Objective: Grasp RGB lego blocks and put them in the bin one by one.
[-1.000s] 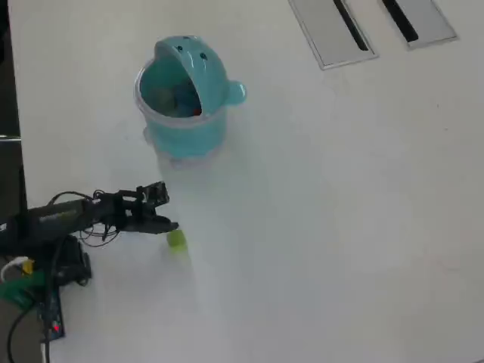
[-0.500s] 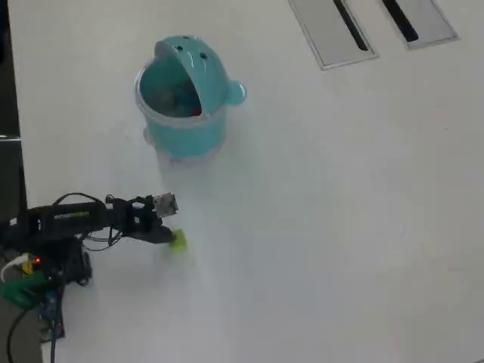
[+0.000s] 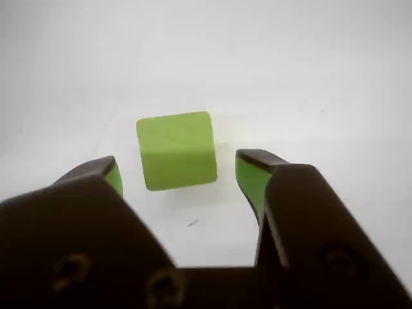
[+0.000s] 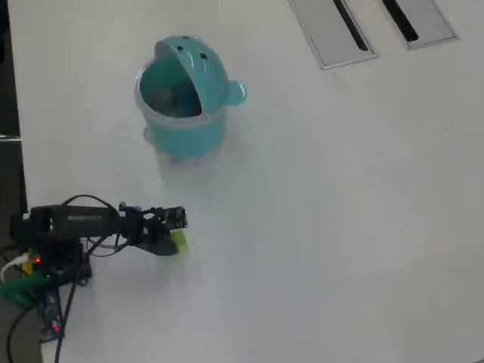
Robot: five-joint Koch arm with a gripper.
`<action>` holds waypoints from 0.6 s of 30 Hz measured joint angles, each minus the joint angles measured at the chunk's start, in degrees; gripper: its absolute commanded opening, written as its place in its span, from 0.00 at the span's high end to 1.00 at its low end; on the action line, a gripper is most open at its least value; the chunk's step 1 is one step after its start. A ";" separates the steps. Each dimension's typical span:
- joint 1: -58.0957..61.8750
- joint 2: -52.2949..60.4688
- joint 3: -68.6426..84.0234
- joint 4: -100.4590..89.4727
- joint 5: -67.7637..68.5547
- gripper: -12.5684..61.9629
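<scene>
We see a yellow-green lego block [image 3: 175, 151] between the black gripper's [image 3: 177, 172] green-tinged jaws on a white table [image 4: 340, 227], with the teal, two-dark-dotted bin [image 4: 185, 102] and grey slotted panels [image 4: 333, 30] beyond.

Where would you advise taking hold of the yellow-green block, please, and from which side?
Grip the yellow-green block across its two flat side faces, coming straight forward as the wrist view looks. The open tool already flanks it, and those faces run roughly parallel to its fingers.
</scene>
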 measured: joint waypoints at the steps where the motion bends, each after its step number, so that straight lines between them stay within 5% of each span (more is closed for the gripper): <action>1: 0.00 -0.35 0.09 -0.35 0.00 0.39; 18: -0.44 -6.06 2.90 -7.65 -0.26 0.39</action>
